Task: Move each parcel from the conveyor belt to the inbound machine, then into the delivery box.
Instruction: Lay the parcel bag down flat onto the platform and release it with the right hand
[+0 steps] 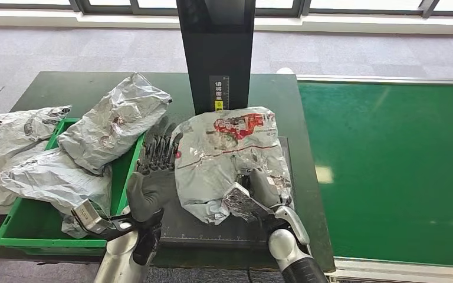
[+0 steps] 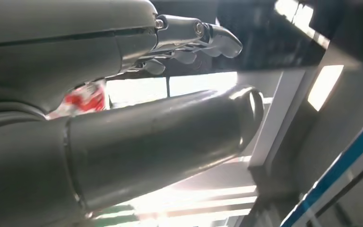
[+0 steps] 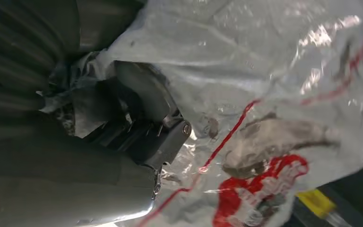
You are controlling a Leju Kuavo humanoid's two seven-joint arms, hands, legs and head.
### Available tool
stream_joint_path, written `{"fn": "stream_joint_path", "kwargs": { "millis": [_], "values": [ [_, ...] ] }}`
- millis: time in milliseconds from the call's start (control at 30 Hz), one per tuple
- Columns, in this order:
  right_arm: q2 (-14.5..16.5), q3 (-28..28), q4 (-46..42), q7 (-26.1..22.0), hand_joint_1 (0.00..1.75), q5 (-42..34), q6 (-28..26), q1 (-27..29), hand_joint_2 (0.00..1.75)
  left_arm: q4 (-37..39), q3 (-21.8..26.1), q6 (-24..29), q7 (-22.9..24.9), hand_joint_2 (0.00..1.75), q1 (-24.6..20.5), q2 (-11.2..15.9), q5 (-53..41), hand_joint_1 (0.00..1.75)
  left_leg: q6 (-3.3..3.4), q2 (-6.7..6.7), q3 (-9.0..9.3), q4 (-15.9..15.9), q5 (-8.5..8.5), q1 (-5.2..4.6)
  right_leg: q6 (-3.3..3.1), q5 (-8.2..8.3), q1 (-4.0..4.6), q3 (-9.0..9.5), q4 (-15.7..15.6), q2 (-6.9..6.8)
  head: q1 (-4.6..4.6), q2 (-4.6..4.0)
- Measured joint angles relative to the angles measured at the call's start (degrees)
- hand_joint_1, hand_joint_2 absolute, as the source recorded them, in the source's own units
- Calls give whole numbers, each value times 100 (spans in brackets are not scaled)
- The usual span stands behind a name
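Grey parcel (image 1: 231, 159), red print

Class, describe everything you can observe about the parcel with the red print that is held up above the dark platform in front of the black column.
The parcel with the red print is a crumpled, glossy grey plastic mailer bag with a red graphic and thin red lines. It is held up above the dark platform in front of the black column. The right hand grips its near edge; the left hand rests open against its left side. It is apart from the parcels at the green box.
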Motion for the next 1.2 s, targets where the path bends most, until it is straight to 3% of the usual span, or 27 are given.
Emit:
{"fn": "stream_joint_path", "kwargs": {
  "millis": [167,300,567,700,833,900,1200],
  "values": [
    [-48,0,351,449,0,584,-247,-36,175,-339,327,805,14,0,102,-56,555,0,-3,3,-1,0,-3,0,-1,-1,1,-6,0,8,1,0],
    [-59,0,434,418,0,672,-306,-44,175,-580,483,1444,13,0,164,-64,586,0,-3,2,-5,-1,-4,0,-3,-3,3,-8,0,7,2,0],
    [-57,-1,493,216,0,565,-309,-51,175,-767,588,1656,18,0,203,-70,560,0,-3,3,-5,0,-3,0,-3,-2,1,-8,0,7,2,0],
    [-21,-2,119,-1059,0,-470,125,77,175,-783,607,2234,71,0,207,-73,618,0,-3,3,-5,1,-3,-1,-3,0,2,-12,0,8,2,0],
    [-9,-2,-1085,-1920,0,-1999,1180,360,175,-751,583,2594,98,0,197,-69,759,0,-4,2,-7,1,-4,-1,-4,-1,3,-16,0,6,2,0],
    [-19,-2,-1643,-2055,0,-2461,1502,475,175,-719,551,2610,97,0,187,-67,790,0,-6,6,-8,0,-6,0,-4,-2,2,-17,-1,10,2,0],
    [-185,-1,-3255,-2073,0,-3350,1838,765,175,-641,408,2666,34,0,150,-53,453,0,-5,10,-7,1,-8,-1,-1,-1,-1,-17,-3,13,2,0]
  ]
}}
